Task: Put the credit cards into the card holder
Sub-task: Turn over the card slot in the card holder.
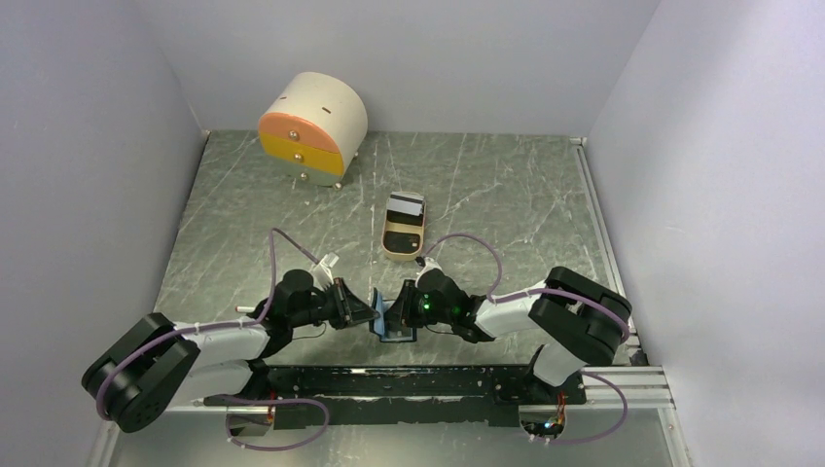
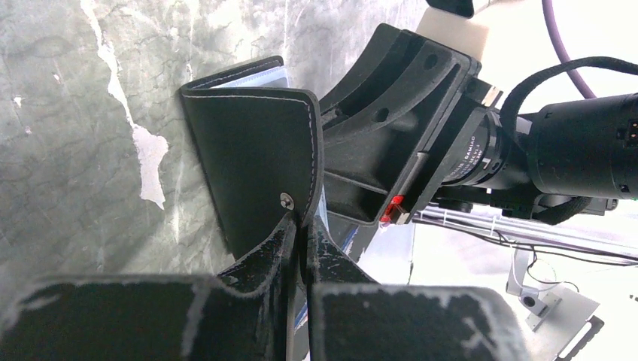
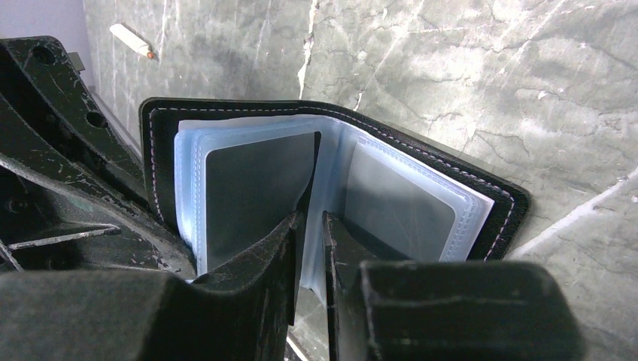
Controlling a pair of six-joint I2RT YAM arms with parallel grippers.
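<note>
- Left gripper [image 2: 299, 226], jaws pressed together, pinches the black cover of the holder [image 2: 256, 150] just by its snap stud. The holder lies open, its left cover held up, at 6 o'clock on the table [image 1: 506, 195], between the two grippers.
- Right gripper [image 3: 310, 241] faces the blue inside of the holder. Its jaws stand narrowly apart around the edge of a black card [image 3: 256, 184] at the left clear sleeves. Whether they actually pinch the card cannot be told.
- Risk: the left pinch sits on a small corner of soft cover. A push from the right could pivot the holder or pull it free, and it would likely fall shut.
- Risk: the card seems to sit at a slant to the sleeve mouth. Driven on like that, it may catch the plastic lip, buckle, or slide between two sleeves instead of into one.
- Risk: the clear sleeves [image 3: 399, 203] fan loosely. A finger could snag or crease one.
- Risk: the grippers are very near each other, so a small sideways move could knock them together.
- Risk: letting go too soon could let the card slip back out onto the table.
- More cards [image 1: 405, 206] wait in the tan tray [image 1: 399, 245], at 12 o'clock from the holder and well apart from it.
</note>
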